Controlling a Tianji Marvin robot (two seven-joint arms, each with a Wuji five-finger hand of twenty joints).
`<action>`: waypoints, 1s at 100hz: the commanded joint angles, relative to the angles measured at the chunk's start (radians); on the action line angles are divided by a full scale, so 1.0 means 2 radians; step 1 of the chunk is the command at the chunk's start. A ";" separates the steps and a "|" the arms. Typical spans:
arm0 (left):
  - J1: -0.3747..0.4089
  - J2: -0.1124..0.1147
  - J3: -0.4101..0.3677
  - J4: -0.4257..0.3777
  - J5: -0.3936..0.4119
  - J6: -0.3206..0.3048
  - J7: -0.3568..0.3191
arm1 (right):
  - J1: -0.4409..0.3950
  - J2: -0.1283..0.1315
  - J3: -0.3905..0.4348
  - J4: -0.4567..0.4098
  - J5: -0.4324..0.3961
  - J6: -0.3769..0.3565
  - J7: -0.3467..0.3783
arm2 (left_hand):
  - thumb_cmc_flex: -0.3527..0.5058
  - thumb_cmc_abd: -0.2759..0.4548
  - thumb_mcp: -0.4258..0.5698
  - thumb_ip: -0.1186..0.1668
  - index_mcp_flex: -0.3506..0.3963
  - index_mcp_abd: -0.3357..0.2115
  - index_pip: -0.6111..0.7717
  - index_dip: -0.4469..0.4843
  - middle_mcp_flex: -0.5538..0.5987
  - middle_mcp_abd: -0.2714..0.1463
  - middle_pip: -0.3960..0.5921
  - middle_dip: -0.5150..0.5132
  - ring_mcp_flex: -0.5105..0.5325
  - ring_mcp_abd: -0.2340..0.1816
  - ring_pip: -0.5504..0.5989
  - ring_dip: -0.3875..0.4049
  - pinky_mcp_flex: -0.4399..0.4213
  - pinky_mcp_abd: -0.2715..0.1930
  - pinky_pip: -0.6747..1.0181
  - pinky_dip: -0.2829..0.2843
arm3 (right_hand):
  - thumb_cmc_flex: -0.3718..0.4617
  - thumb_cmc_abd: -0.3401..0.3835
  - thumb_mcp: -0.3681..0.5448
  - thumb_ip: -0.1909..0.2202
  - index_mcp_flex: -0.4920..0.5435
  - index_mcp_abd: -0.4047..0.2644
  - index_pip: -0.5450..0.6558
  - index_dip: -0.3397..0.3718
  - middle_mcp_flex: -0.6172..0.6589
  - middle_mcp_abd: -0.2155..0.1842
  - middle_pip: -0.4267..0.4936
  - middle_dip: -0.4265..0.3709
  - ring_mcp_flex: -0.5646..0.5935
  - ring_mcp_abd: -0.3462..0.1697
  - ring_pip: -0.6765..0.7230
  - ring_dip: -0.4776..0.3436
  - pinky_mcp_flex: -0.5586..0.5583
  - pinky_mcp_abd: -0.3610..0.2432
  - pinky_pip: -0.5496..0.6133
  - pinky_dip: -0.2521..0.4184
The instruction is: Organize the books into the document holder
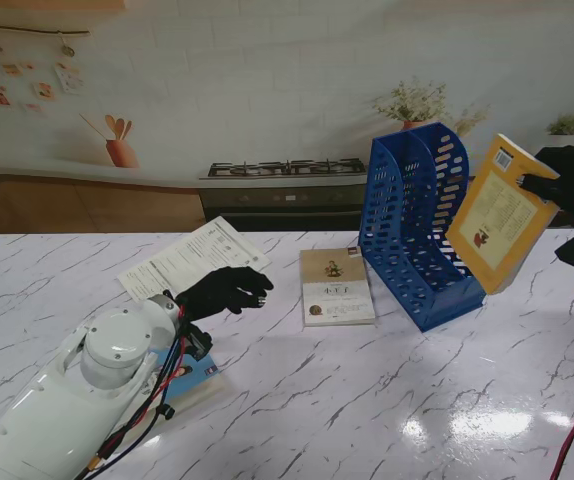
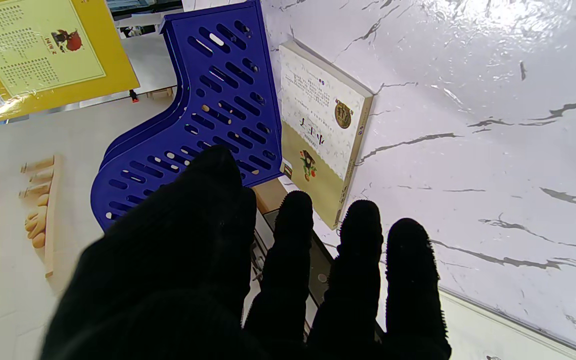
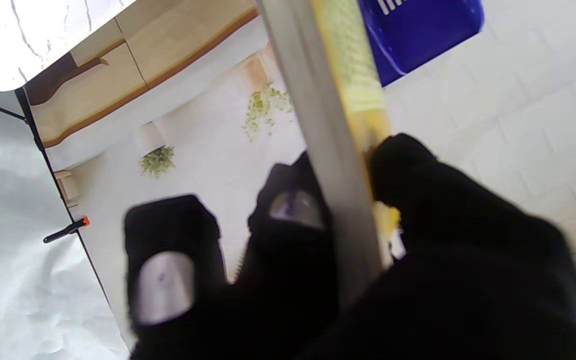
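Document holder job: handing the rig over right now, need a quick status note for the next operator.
Right hand: shut on the yellow book, held in the air, tilted, just right of the blue document holder.
Left hand: open, holding nothing, over the table near the printed sheet.
Beige book: flat on the table, left of the holder.
A blue book lies under the left arm, mostly hidden.
Done: no book visible in the holder yet.
Left: slot the yellow book, then the others.
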 commanded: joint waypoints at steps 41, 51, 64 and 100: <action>0.005 -0.001 0.000 0.004 -0.003 -0.002 -0.004 | 0.060 -0.008 -0.046 0.089 -0.016 -0.023 -0.047 | 0.001 0.012 -0.014 0.012 -0.001 -0.010 0.005 0.008 -0.004 -0.013 -0.002 -0.005 -0.006 -0.008 -0.008 0.001 -0.008 -0.005 -0.014 -0.004 | 0.105 0.094 0.079 0.029 0.030 -0.180 0.195 0.053 -0.007 -0.034 0.008 0.014 0.028 -0.058 0.007 -0.001 0.022 -0.165 0.079 -0.001; 0.005 -0.002 0.000 0.004 -0.003 0.001 -0.002 | 0.072 -0.009 -0.058 0.109 -0.018 -0.027 -0.054 | 0.001 0.013 -0.015 0.012 -0.001 -0.008 0.005 0.008 -0.003 -0.012 -0.001 -0.005 -0.005 -0.008 -0.007 0.001 -0.009 -0.005 -0.014 -0.004 | 0.106 0.094 0.078 0.029 0.029 -0.181 0.197 0.053 -0.008 -0.035 0.008 0.015 0.028 -0.058 0.005 -0.002 0.022 -0.165 0.077 -0.001; 0.003 -0.003 0.002 0.004 0.005 0.002 0.006 | 0.089 -0.011 -0.075 0.134 -0.014 -0.032 -0.070 | 0.001 0.013 -0.016 0.011 0.000 -0.009 0.005 0.008 -0.003 -0.015 -0.001 -0.005 -0.005 -0.009 -0.007 0.001 -0.009 -0.005 -0.014 -0.004 | 0.107 0.093 0.078 0.028 0.028 -0.179 0.198 0.052 -0.009 -0.033 0.009 0.015 0.028 -0.058 0.005 -0.002 0.022 -0.165 0.075 -0.001; 0.001 -0.003 0.004 0.007 0.008 0.006 0.006 | 0.140 -0.019 -0.126 0.212 -0.015 -0.054 -0.115 | 0.001 0.013 -0.015 0.012 0.000 -0.009 0.006 0.008 -0.003 -0.014 -0.001 -0.005 -0.005 -0.009 -0.007 0.001 -0.010 -0.005 -0.015 -0.005 | 0.108 0.095 0.076 0.026 0.025 -0.181 0.201 0.050 -0.012 -0.036 0.009 0.014 0.028 -0.059 0.001 -0.004 0.021 -0.166 0.072 -0.001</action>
